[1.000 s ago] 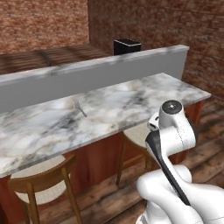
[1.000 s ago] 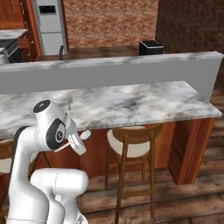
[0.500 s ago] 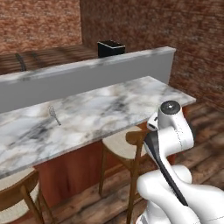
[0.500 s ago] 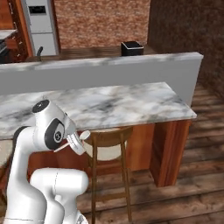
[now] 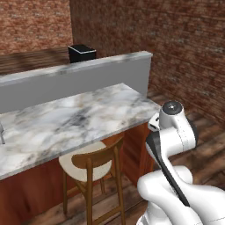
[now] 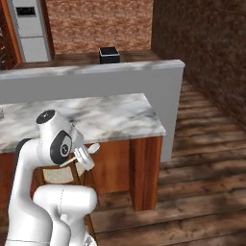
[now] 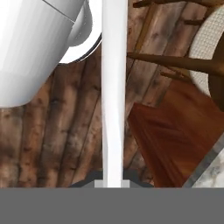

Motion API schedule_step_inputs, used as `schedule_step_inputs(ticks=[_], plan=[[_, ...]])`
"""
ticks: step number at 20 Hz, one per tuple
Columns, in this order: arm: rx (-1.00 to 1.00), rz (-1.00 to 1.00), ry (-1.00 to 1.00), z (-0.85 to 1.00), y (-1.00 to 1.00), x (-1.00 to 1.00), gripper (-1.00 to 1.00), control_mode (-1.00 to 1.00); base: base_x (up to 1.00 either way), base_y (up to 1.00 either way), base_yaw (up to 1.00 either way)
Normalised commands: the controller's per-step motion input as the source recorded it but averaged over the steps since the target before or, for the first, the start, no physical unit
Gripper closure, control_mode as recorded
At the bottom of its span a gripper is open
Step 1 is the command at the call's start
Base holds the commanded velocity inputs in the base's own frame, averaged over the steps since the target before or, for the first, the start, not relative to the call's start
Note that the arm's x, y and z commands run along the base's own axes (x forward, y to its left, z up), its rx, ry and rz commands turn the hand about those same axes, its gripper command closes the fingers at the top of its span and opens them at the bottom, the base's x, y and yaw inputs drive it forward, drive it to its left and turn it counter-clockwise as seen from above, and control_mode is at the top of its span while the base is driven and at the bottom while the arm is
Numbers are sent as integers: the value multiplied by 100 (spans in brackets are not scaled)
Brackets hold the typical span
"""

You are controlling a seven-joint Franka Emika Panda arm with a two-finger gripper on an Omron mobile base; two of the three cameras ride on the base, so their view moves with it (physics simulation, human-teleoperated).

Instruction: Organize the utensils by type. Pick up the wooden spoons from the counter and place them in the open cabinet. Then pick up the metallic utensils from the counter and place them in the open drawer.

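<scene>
One pale spoon is clamped in the gripper. The jaws are pinched nearly together on its handle, which runs straight up the middle of the hand view over the plank floor. From the right base view, the gripper sits low in front of the counter, below its marble top, and the spoon's bowl points towards the wooden base. A wooden stool stands tucked under the counter's front edge. The grey ledge runs along the counter's back. A black box sits behind the ledge.
</scene>
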Motion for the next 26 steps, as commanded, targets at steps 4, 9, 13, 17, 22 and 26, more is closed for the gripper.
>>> schedule_step_inputs(ticks=[4, 9, 13, 17, 22, 26], plan=[[0, 0, 0, 0, 0, 0, 100, 100, 41, -100, 0], [0, 0, 0, 0, 0, 0, 100, 100, 46, -100, 7], [0, 0, 0, 0, 0, 0, 100, 100, 53, -100, 13], [0, 0, 0, 0, 0, 0, 100, 100, 60, -99, 20], [0, 0, 0, 0, 0, 0, 100, 100, 63, -92, 23], [0, 0, 0, 0, 0, 0, 100, 100, 67, -77, 26]])
